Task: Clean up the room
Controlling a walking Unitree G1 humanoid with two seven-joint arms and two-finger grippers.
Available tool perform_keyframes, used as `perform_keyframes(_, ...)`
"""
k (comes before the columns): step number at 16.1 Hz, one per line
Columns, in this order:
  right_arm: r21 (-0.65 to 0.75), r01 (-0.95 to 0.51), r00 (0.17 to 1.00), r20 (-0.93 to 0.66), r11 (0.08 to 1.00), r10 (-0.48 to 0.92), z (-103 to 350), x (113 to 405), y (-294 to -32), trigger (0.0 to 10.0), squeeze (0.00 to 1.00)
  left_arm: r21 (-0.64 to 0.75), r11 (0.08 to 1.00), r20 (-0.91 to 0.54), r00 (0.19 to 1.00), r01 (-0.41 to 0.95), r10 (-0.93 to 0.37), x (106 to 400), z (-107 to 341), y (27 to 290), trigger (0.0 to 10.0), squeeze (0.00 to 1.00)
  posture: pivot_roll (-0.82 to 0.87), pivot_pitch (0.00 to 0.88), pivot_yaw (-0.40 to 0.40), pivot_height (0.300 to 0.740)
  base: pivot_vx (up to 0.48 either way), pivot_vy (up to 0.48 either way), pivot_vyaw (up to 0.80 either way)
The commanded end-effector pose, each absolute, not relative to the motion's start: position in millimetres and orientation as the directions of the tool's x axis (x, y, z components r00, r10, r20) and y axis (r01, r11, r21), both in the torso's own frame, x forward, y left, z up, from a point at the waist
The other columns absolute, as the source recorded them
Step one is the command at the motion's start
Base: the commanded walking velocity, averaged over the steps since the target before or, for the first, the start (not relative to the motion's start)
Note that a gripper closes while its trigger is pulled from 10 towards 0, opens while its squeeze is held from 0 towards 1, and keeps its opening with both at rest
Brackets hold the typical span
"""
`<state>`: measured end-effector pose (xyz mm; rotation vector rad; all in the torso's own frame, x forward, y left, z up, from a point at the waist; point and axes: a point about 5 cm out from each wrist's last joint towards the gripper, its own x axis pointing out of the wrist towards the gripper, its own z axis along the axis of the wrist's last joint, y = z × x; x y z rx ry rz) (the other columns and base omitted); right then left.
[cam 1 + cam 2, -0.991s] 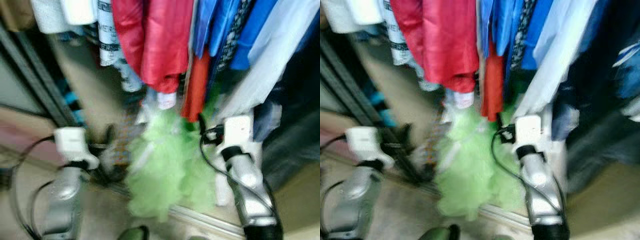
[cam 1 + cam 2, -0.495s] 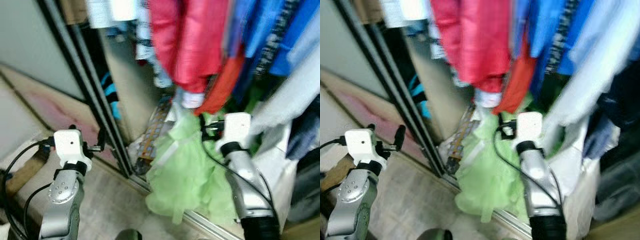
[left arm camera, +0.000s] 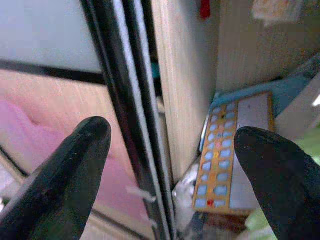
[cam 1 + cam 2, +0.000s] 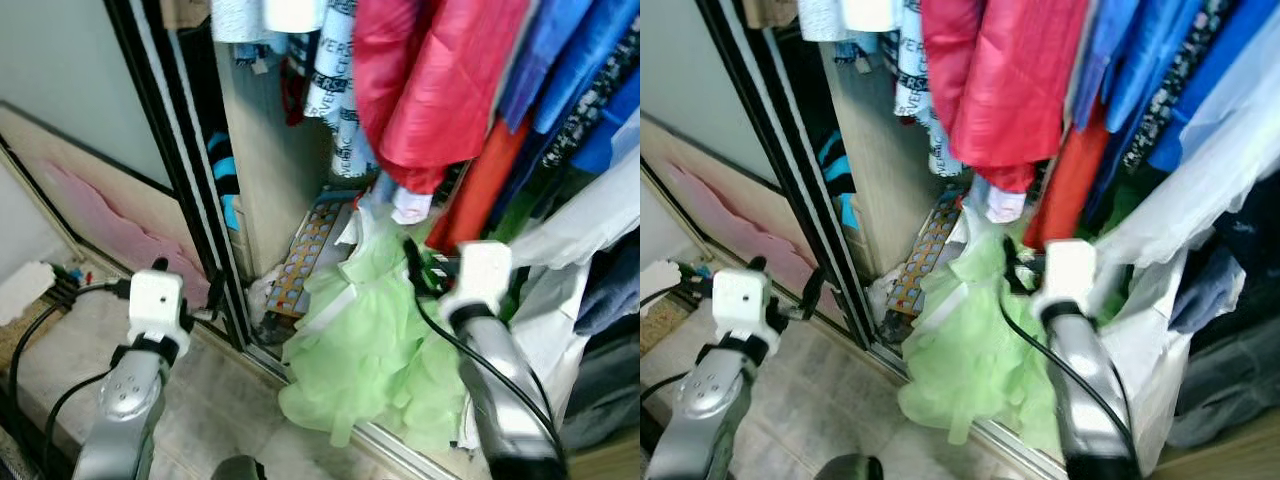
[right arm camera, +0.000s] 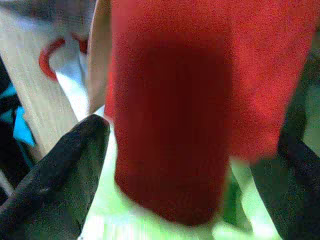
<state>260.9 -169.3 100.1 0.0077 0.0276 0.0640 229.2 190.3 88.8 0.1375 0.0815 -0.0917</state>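
Observation:
A light green frilly dress [image 4: 365, 340] hangs low in the open closet and spills over the bottom track. Above it hang a red jacket [image 4: 430, 80], an orange-red garment [image 4: 482, 185] and several blue clothes [image 4: 560, 60]. My right gripper [image 5: 170, 150] is open just above the green dress, its black fingers [image 5: 55, 175] on either side of the red cloth [image 5: 170, 110], which is close in front. My left gripper [image 3: 170, 150] is open too, held low before the black sliding-door frame [image 4: 180, 170] with nothing between its fingers.
A patterned board with blue squares [image 4: 315, 250] leans on the closet floor beside a wooden partition [image 4: 265, 170]. A white plastic bag [image 4: 560, 300] hangs to the right. A pink panel [image 4: 110, 215] lines the wall on the left; cables [image 4: 60, 295] run along my arms.
The view has swung left and sharpened, bringing the door frame and wall into sight. My left gripper now sits closer to the door frame. The right gripper stays by the green dress.

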Motion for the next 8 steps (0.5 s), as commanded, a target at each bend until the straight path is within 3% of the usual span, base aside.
perform_keyframes(1, 0.012, -0.072, 0.997, -0.025, 0.997, 0.072, 104.0, 256.1, -170.6, 10.0, 0.0, 0.132, 0.988, -0.066, 0.995, 0.077, -0.068, 228.8, 94.4, 190.0, 10.0, 0.0, -0.08, 0.0, -0.022, 0.74, 0.0, 0.0, 0.0)
perform_keyframes(5, -0.011, -0.144, 0.99, -0.012, 0.99, 0.143, 108.8, 240.4, -170.1, 10.0, 0.0, 0.082, 0.996, -0.009, 0.999, -0.031, 0.032, 217.3, 93.7, 181.8, 10.0, 0.0, -0.1, 0.0, -0.003, 0.74, 0.0, 0.0, 0.0)
perform_keyframes(8, -0.017, -0.166, 0.986, -0.013, 0.986, 0.165, 109.5, 242.7, -163.5, 10.0, 0.0, 0.036, 0.999, -0.046, 0.999, -0.027, 0.028, 218.6, 89.1, 184.9, 10.0, 0.0, -0.09, 0.0, -0.006, 0.74, 0.0, 0.0, 0.8)
